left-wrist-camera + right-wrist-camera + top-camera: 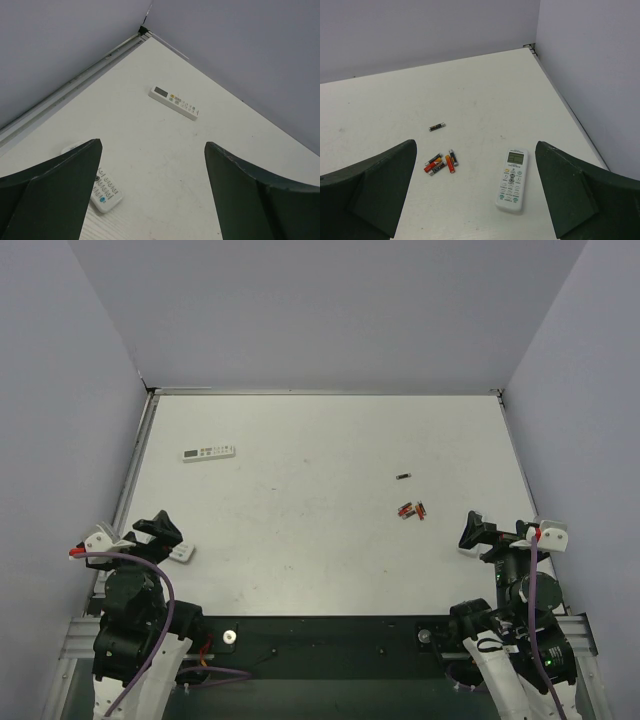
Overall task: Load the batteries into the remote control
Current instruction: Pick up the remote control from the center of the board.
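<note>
The remote control [106, 192], small and white with dark buttons, lies on the table at the near left [182, 553]. In the left wrist view the left finger hides part of it. My left gripper [152, 145] hovers open high above the table, holding nothing. Several batteries [440, 163], dark with red and orange, lie in a loose cluster right of centre [411, 510]. One more battery [436, 127] lies apart, farther back [403, 476]. My right gripper [476, 143] stands open at the near right [480, 532], short of the cluster.
A longer white remote with a grey display [208, 452] lies at the far left [173, 102]. A wider white remote with a display [511, 180] lies under my right gripper. Grey walls [320, 310] enclose the table on three sides.
</note>
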Available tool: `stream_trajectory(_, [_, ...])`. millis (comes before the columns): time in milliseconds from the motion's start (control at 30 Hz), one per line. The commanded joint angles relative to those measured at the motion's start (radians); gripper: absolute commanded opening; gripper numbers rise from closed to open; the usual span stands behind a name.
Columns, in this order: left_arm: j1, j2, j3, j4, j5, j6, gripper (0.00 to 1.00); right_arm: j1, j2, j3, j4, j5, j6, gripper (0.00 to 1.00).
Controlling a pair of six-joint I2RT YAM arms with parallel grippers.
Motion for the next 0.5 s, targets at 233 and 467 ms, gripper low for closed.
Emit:
stream_trajectory(233, [0.016, -0.097, 0.000, 0.037, 0.019, 0.011, 0.95, 0.007, -0.029, 0.003, 0.049, 0.022, 0.026, 1.00])
stream_trajectory(467, [0.016, -0.096, 0.007, 0.028, 0.041, 0.006, 0.95, 0.007, 0.089, 0.063, -0.015, -0.007, 0.101, 1.00])
